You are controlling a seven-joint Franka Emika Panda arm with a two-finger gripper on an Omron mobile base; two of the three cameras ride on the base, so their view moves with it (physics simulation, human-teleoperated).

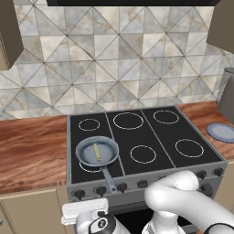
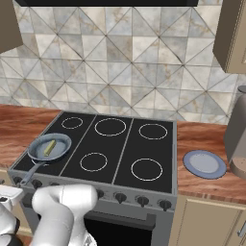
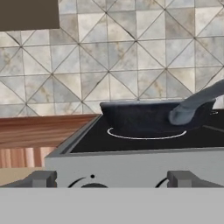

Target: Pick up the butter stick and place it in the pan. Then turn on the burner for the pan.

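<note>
Already butter stick [image 1: 97, 152] inside pan [image 1: 87, 157].

Look at the stove [image 2: 126, 144]: you have the pan [image 2: 49, 147] sitting on its front-left corner, bowl over the burner [image 2: 37, 161] there, of which you can see just a sliver of white ring at the pan's near edge. The butter stick [image 2: 49, 148] lies inside the bowl, a little off its centre. The pan's handle [image 2: 29, 174] runs toward you and to the left, ending near the row of knobs [image 2: 120, 196] on the stove front. To your right a round blue-grey plate [image 2: 204, 164] rests on the wooden counter [image 2: 202, 139] (just beside the stove's edge, apart from it). The arm's white elbow [image 2: 62, 206] bulks at lower left.
</note>
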